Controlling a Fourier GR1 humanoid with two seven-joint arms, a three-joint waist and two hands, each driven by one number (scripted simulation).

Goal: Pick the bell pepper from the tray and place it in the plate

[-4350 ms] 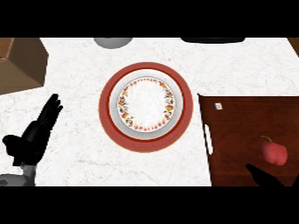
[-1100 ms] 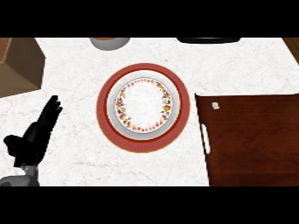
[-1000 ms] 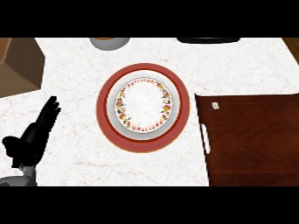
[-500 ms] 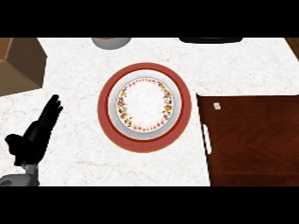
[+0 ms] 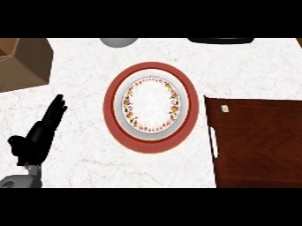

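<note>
One robot hand, fingers spread, rests at eight o'clock; no pepper shows on the tray, so the pepper has likely been picked up.

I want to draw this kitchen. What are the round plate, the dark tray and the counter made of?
The round white plate with a red rim and flower ring looks like smooth glazed ceramic. The dark brown rectangular tray looks like polished wood, judging by its faint grain. The white counter looks like marble, going by its thin pale veins.
</note>
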